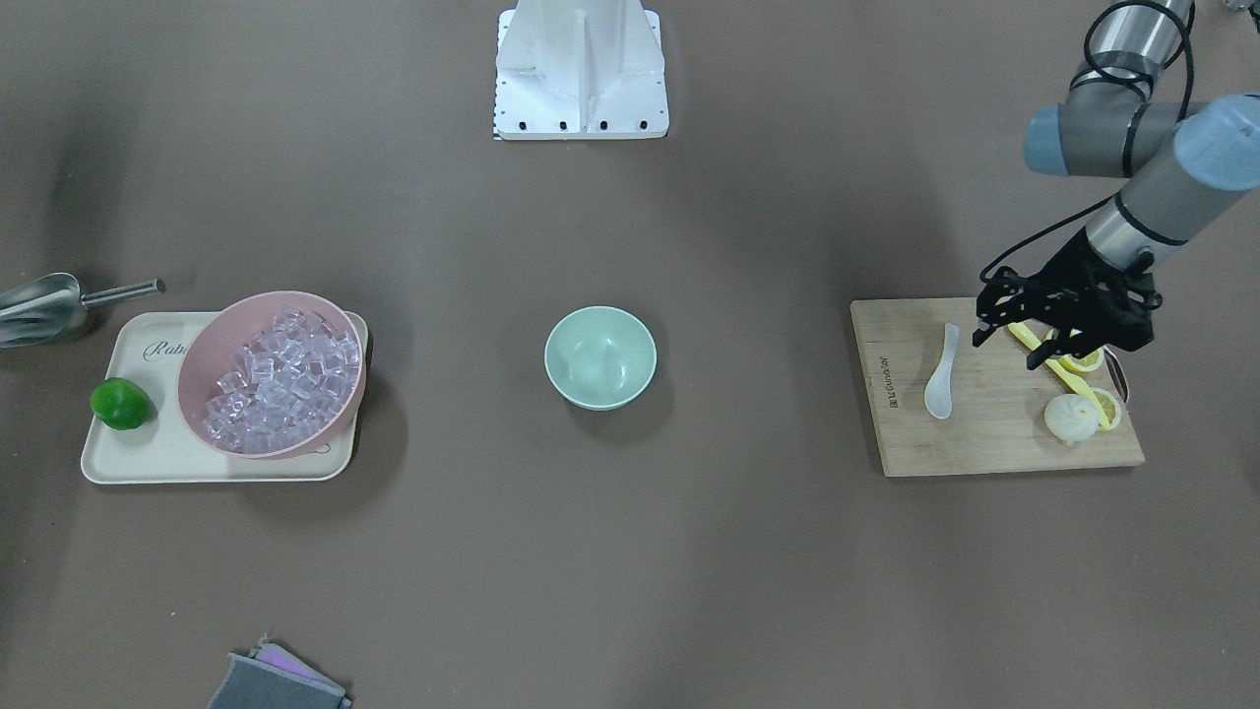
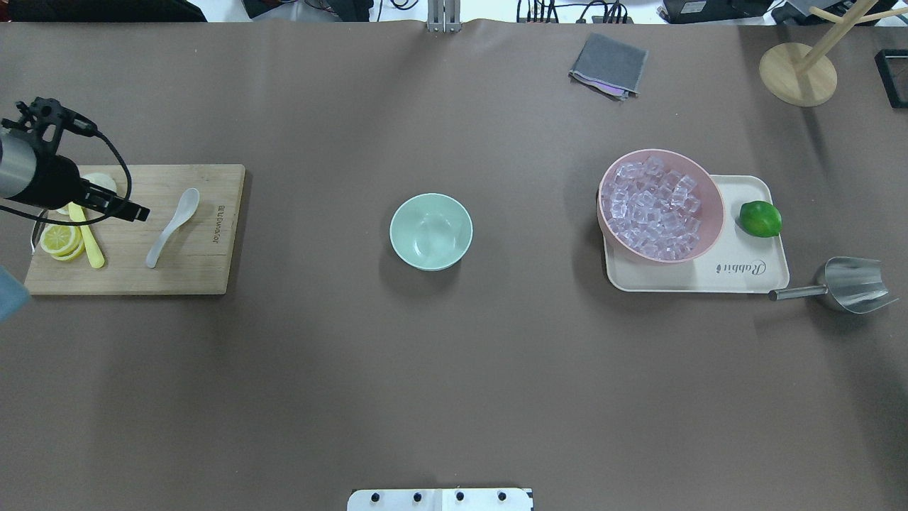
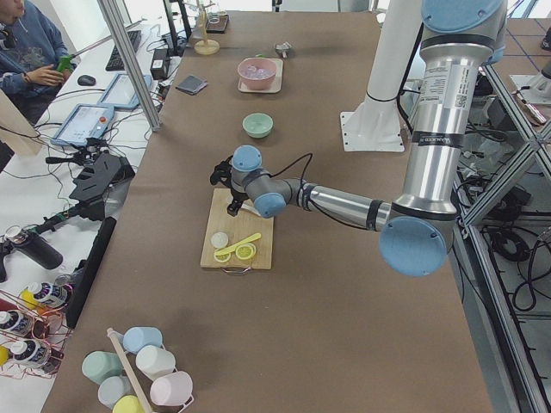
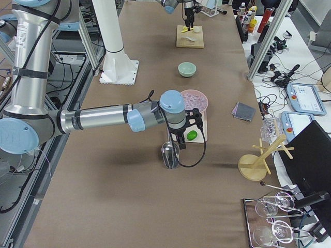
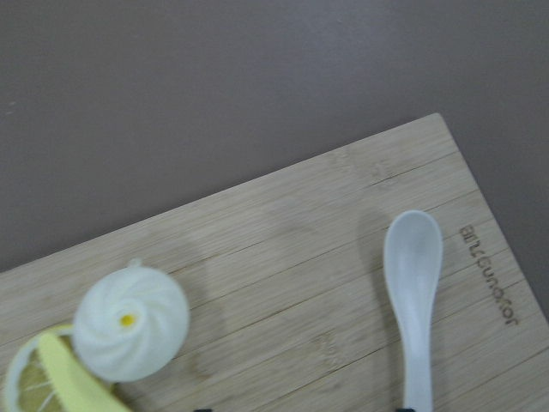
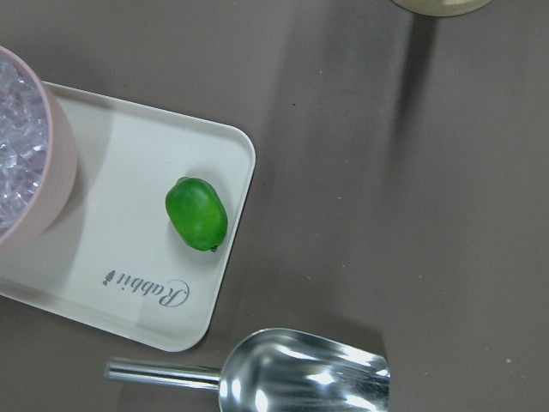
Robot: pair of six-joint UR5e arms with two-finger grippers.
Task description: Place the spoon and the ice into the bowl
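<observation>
The white spoon [image 1: 943, 379] lies on the wooden cutting board [image 1: 984, 448], scoop toward the camera in the front view; it also shows in the left wrist view [image 5: 413, 287]. The empty mint-green bowl [image 1: 600, 356] stands at the table's middle. Several clear ice cubes [image 1: 281, 379] fill the pink bowl [image 1: 358, 379]. My left gripper [image 1: 1006, 347] is open and empty, hovering over the board's far edge between the spoon and the lemon slices. My right gripper shows in the exterior right view [image 4: 179, 138], above the metal scoop; I cannot tell whether it is open or shut.
The pink bowl sits on a cream tray [image 1: 148, 453] with a green lime [image 1: 121, 404]. A metal scoop [image 1: 39, 307] lies beside the tray. Lemon slices [image 1: 1086, 361], a yellow utensil [image 1: 1068, 379] and a white bun [image 1: 1070, 418] share the board. A grey cloth [image 1: 276, 681] lies near the table edge.
</observation>
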